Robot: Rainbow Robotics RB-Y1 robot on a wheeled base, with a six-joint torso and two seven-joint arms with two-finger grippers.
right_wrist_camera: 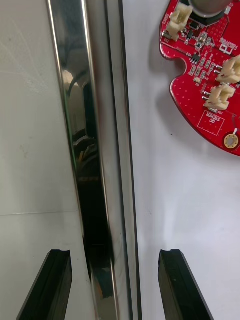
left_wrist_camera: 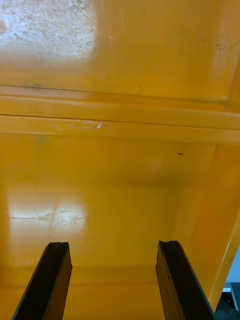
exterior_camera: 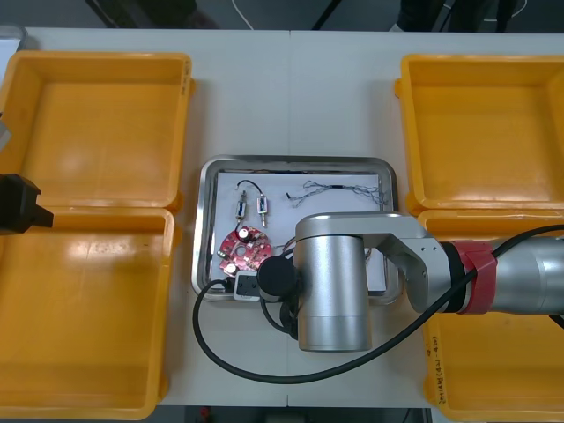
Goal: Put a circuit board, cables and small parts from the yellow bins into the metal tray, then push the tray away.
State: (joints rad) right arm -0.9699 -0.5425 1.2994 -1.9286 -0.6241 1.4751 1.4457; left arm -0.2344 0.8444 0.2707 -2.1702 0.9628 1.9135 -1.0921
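Note:
The metal tray [exterior_camera: 211,176], white inside, sits mid-table between the bins. In it lie a round red circuit board [exterior_camera: 242,249], two small metal parts [exterior_camera: 250,207] and a thin twisted cable [exterior_camera: 344,189]. My right arm [exterior_camera: 330,282] reaches across the tray's near right part. My right gripper [right_wrist_camera: 115,255] is open and straddles the tray's shiny rim [right_wrist_camera: 95,150], one finger over the table and one over the white floor. The circuit board [right_wrist_camera: 210,65] lies beyond the fingers. My left gripper [left_wrist_camera: 114,246] hangs open over the left bins, parked at the left edge [exterior_camera: 18,204].
Two yellow bins stand on the left [exterior_camera: 97,123] [exterior_camera: 84,308] and two on the right [exterior_camera: 480,132] [exterior_camera: 493,379]. The arm's own black cable [exterior_camera: 211,348] loops over the table in front of the tray. Beyond the tray is bare table [exterior_camera: 291,97].

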